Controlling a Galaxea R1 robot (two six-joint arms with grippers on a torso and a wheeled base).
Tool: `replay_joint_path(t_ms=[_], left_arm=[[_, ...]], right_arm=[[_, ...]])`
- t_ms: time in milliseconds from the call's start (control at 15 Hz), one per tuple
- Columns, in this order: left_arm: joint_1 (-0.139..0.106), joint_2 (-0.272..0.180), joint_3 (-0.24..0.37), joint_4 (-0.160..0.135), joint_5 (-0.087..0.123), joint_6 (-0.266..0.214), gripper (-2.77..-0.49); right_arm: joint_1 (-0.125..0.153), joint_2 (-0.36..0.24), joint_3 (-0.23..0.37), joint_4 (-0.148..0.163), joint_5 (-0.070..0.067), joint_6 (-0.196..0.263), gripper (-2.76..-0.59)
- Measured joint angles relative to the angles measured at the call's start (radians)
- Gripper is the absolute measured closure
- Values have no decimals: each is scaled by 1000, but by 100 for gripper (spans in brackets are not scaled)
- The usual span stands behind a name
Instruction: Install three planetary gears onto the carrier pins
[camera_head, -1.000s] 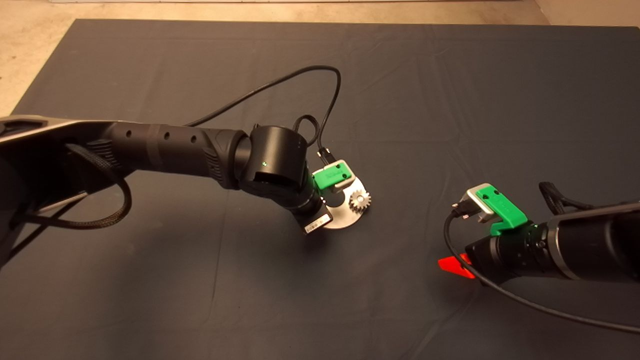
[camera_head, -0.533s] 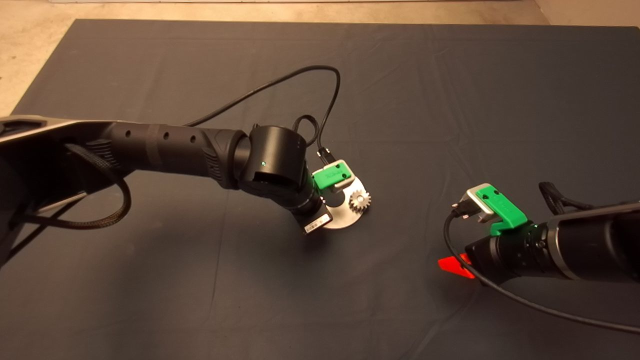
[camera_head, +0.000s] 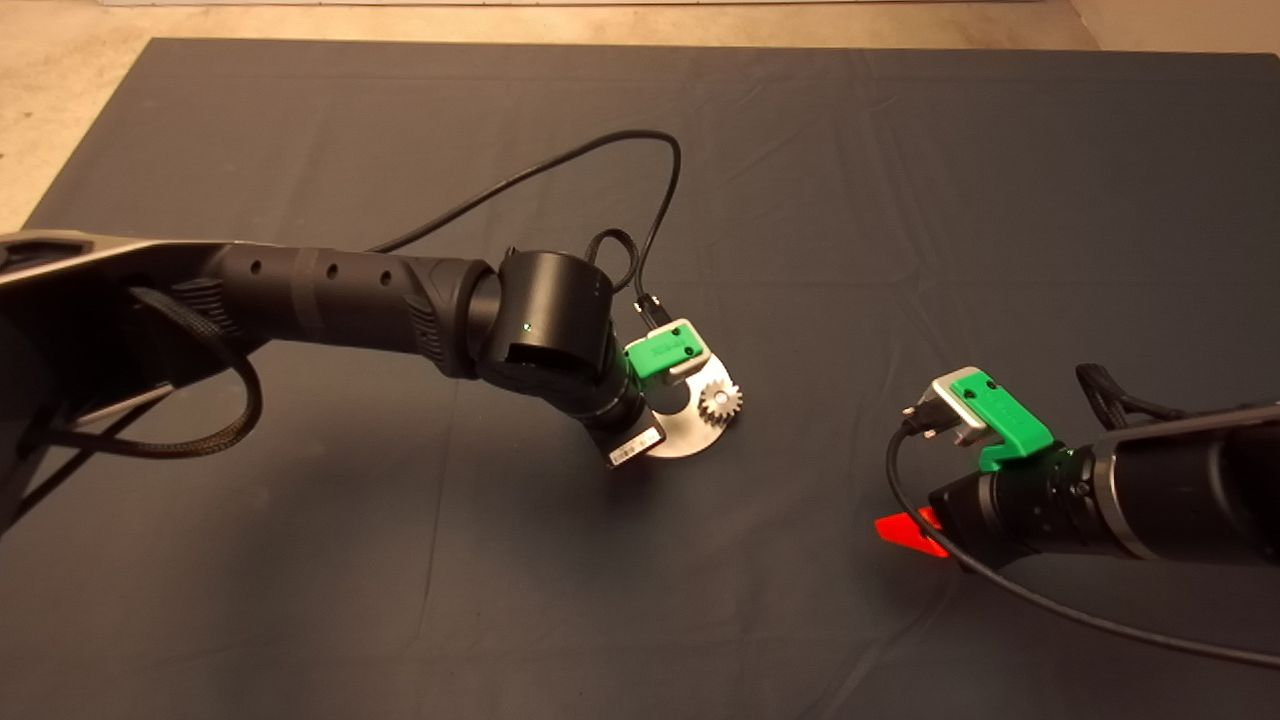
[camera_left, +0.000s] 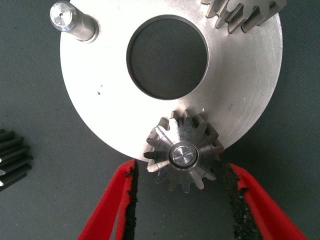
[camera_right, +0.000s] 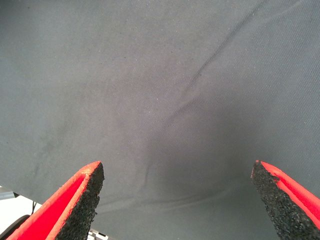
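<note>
Gear (camera_left: 182, 156) is rigid, slick steel; your left gripper (camera_left: 182, 200) straddles it, jaws apart; grip toothed flanks.

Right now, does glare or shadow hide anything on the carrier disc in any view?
Left wrist view: the disc reflects softly, the seated gear and bare pin stay sharp. Head view: the left gripper covers part of the disc. Right wrist view: only mat.

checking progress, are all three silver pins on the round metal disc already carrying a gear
No, one silver pin on the round metal disc stands bare, and a dark spur gear lies on the mat.
</note>
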Motion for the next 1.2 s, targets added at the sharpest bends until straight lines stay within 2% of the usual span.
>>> replay_joint_path(t_ms=[333, 467, 533, 600, 667, 733, 800, 867, 933, 1000, 1200], left_arm=[[0, -1, 1, -8, 1, 0, -134], [-4, -3, 1, -60, 5, 0, -134], [-16, -9, 1, -84, 13, 0, -134], [-49, -15, 1, -109, 24, 0, -134], [-94, -21, 0, -122, 36, 3, -134], [-134, -30, -10, -129, 38, 12, -134], [-153, -35, -31, -137, 40, 30, -134], [-155, -37, -56, -151, 41, 62, -134], [-150, -38, -79, -179, 43, 84, -134], [-149, -49, -89, -194, 42, 92, -134], [-150, -90, -99, -198, 44, 119, -149]], right_arm=[[0, 0, 0, 0, 0, 0, -220], [0, 0, 0, 0, 0, 0, -220], [0, 0, 0, 0, 0, 0, -220], [0, 0, 0, 0, 0, 0, -220], [0, 0, 0, 0, 0, 0, -220], [0, 0, 0, 0, 0, 0, -220], [0, 0, 0, 0, 0, 0, -220], [0, 0, 0, 0, 0, 0, -220], [0, 0, 0, 0, 0, 0, -220], [0, 2, 0, 0, 0, 0, -220], [0, 3, 0, 0, 0, 0, -220]])
